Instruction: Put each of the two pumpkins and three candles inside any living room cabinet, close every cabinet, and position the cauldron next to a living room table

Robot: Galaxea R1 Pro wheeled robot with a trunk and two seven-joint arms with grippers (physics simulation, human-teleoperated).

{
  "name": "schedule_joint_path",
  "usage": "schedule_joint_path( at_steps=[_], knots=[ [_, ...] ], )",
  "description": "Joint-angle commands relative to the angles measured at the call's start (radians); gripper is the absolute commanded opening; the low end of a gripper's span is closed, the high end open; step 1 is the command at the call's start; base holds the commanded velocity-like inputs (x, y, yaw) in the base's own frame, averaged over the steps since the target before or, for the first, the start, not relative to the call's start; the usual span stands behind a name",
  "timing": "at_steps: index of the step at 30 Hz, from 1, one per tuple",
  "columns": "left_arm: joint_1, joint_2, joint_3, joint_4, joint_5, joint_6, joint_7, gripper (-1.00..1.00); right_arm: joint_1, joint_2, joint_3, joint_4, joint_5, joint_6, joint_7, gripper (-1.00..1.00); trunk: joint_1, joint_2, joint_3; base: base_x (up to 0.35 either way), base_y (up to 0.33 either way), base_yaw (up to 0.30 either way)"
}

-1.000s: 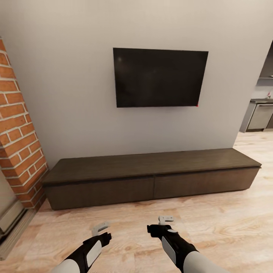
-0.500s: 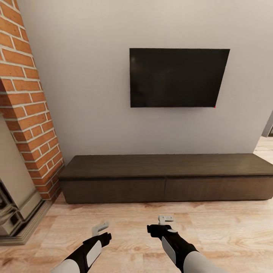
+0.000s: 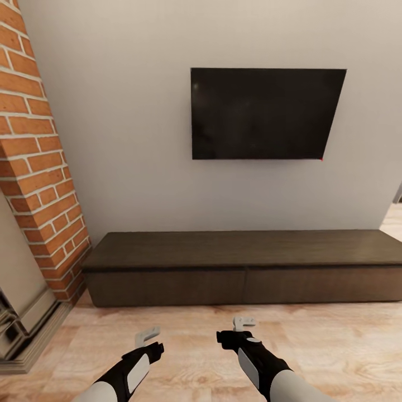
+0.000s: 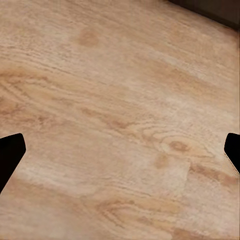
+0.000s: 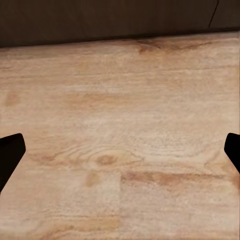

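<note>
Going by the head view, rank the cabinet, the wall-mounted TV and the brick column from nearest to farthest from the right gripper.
From the right gripper:
1. The cabinet, low on the floor straight ahead.
2. The brick column, off to the left beside the cabinet's end.
3. The TV, high on the wall behind and above the cabinet.

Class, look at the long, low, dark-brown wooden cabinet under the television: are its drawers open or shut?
Shut. On the long, low, dark-brown wooden cabinet, both flat drawer fronts sit flush, and no pale interior shows.
</note>
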Motion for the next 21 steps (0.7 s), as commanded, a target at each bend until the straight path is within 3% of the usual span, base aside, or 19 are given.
schedule_joint_path(
  at_steps=[1,7,15,21],
  knots=[
    [0.0,0.0,0.003,-0.003,0.002,0.006,0.004,1.0,0.0,0.0,0.007,-0.002,-0.01,0.005,-0.005,1.0,0.0,0.0,-0.001,0.198,0.0,0.0],
    [0.0,0.0,0.003,-0.002,0.002,0.006,0.004,1.0,0.0,0.0,0.007,-0.001,-0.01,0.005,-0.006,1.0,0.0,0.0,-0.001,0.114,0.0,0.0],
    [0.0,-0.003,0.002,-0.003,0.001,0.006,-0.003,1.0,0.0,0.0,0.007,-0.002,-0.01,0.005,-0.006,1.0,0.0,0.0,-0.001,0.275,0.0,0.0],
    [0.0,-0.004,0.001,-0.003,0.002,0.006,-0.006,1.0,0.0,0.0,0.007,-0.001,-0.009,0.004,-0.005,1.0,0.0,0.0,-0.001,0.049,0.0,0.0]
  ],
)
